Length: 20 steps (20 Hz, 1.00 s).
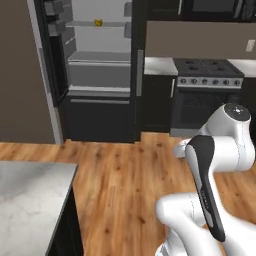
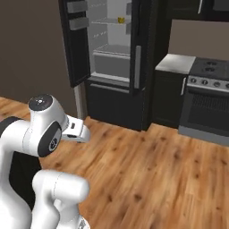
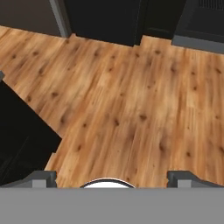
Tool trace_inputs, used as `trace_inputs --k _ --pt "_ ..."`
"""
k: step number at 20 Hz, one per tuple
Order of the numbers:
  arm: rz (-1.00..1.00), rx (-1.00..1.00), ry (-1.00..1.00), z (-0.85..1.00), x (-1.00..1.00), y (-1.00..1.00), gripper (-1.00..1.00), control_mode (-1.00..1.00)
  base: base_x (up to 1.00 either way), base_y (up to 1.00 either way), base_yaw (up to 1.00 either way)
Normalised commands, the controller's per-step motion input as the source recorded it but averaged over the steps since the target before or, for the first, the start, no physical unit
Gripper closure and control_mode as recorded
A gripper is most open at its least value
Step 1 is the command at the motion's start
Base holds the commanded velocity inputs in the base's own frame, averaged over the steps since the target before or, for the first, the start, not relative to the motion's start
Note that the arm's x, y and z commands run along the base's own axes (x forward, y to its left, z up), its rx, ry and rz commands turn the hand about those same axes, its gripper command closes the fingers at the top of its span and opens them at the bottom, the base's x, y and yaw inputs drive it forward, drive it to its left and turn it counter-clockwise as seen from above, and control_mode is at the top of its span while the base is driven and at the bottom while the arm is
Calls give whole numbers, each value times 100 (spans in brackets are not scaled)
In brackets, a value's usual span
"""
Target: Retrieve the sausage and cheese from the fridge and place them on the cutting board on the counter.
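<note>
The fridge (image 1: 100, 75) (image 2: 114, 58) stands across the room with its upper left door swung open onto a light grey interior. The cheese (image 1: 98, 22) (image 2: 120, 20), a small yellow chunk, sits on an upper shelf inside. The sausage and the cutting board are out of view. A corner of the marbled counter (image 1: 30, 195) lies at the lower left, close to the base. My gripper (image 3: 112, 178) is open, its two fingertips (image 3: 43, 178) set wide apart with nothing between them, pointing down at the wooden floor far from the fridge.
A black stove with an oven (image 1: 207, 92) (image 2: 208, 96) stands right of the fridge, past a short counter section (image 2: 175, 62). A brown cabinet panel (image 1: 20, 75) flanks the fridge's left. Wooden floor (image 3: 122, 96) stretches between the base and the fridge.
</note>
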Motion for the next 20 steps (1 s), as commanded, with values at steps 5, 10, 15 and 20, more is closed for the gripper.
trace_inputs --k 5,10,15,20 --pt "0 0 0 0 0 0 -100 100 100 19 15" --pt "0 0 0 0 0 0 -100 100 100 8 15" --pt "0 0 0 0 0 0 -100 100 100 17 21" --pt "0 0 0 0 0 0 -100 100 100 17 21"
